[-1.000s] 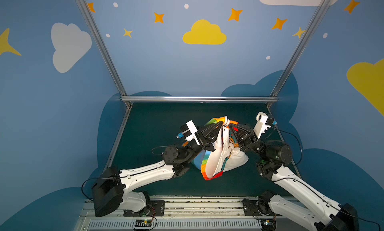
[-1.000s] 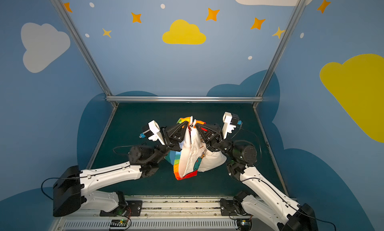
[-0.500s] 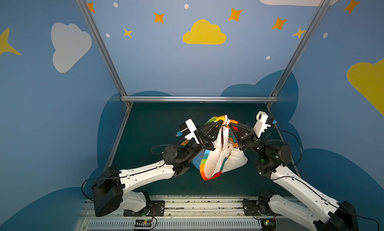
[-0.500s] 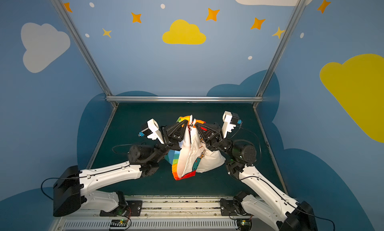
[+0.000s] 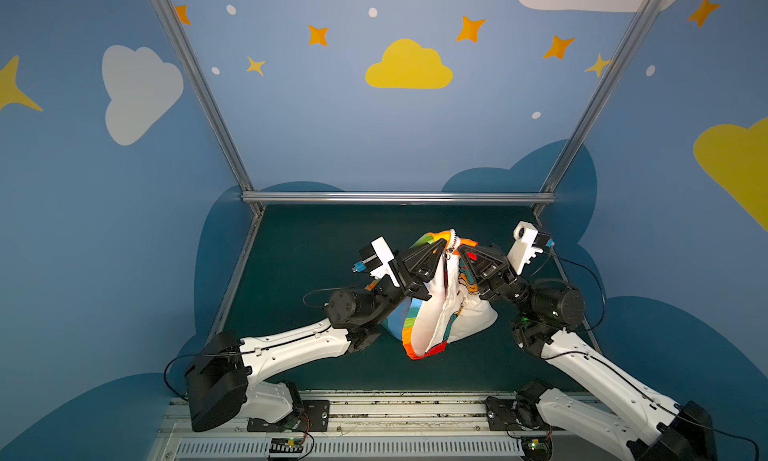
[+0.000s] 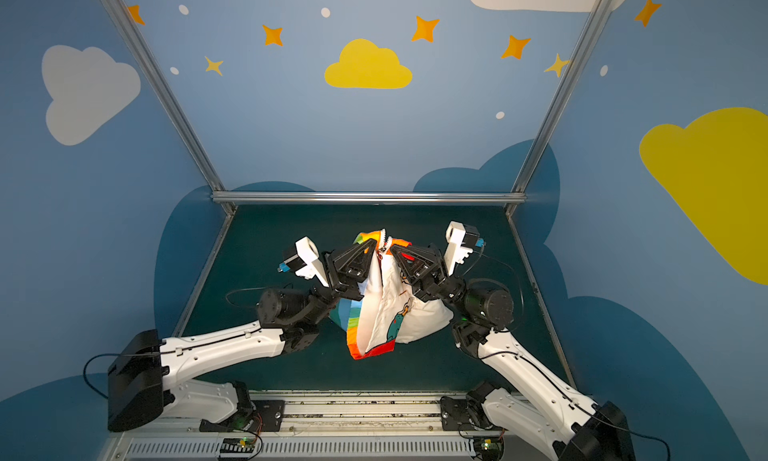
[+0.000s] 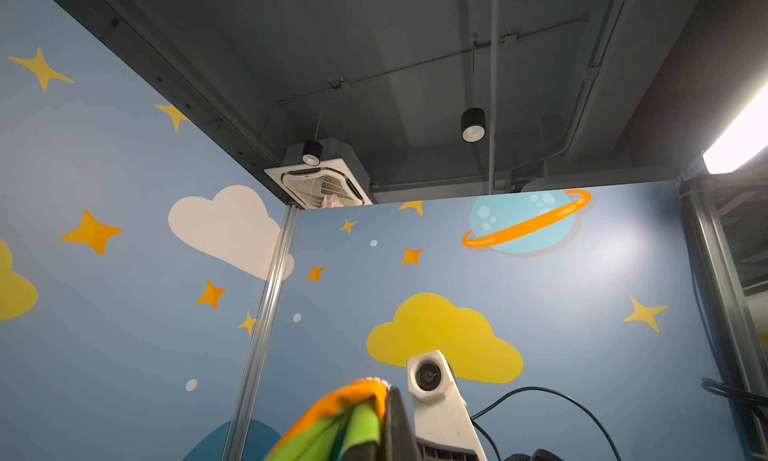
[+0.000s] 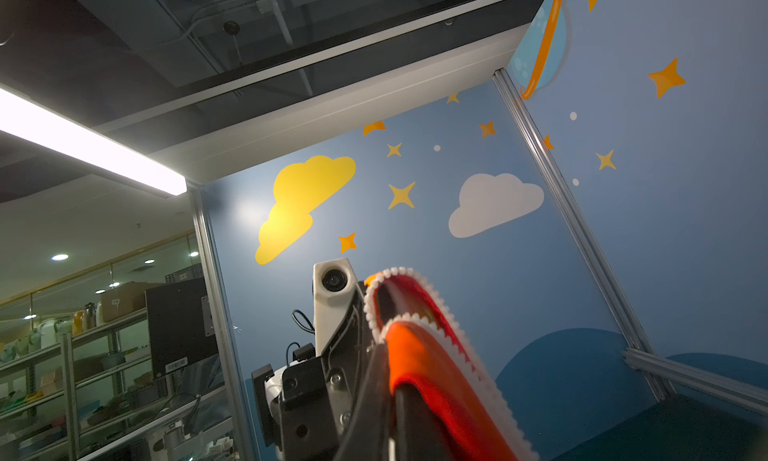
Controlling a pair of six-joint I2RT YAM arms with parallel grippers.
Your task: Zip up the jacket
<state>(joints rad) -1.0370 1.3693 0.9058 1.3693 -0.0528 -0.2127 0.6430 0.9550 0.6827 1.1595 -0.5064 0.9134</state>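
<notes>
We hold the jacket (image 5: 451,313) raised over the middle of the tabletop (image 5: 311,238), its lower end hanging down toward the surface. Our left claw (image 5: 439,251) and right claw (image 5: 462,253) are each clamped tight on the upper end of one front edge, almost meeting. The zipper (image 8: 401,269) teeth show loose and unjoined and the front gapes, so we judge the zipping not yet begun.

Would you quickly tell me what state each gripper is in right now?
The left gripper is closed, holding the jacket by its raised edge.
The right gripper is closed, holding the jacket's raised edge too.
</notes>
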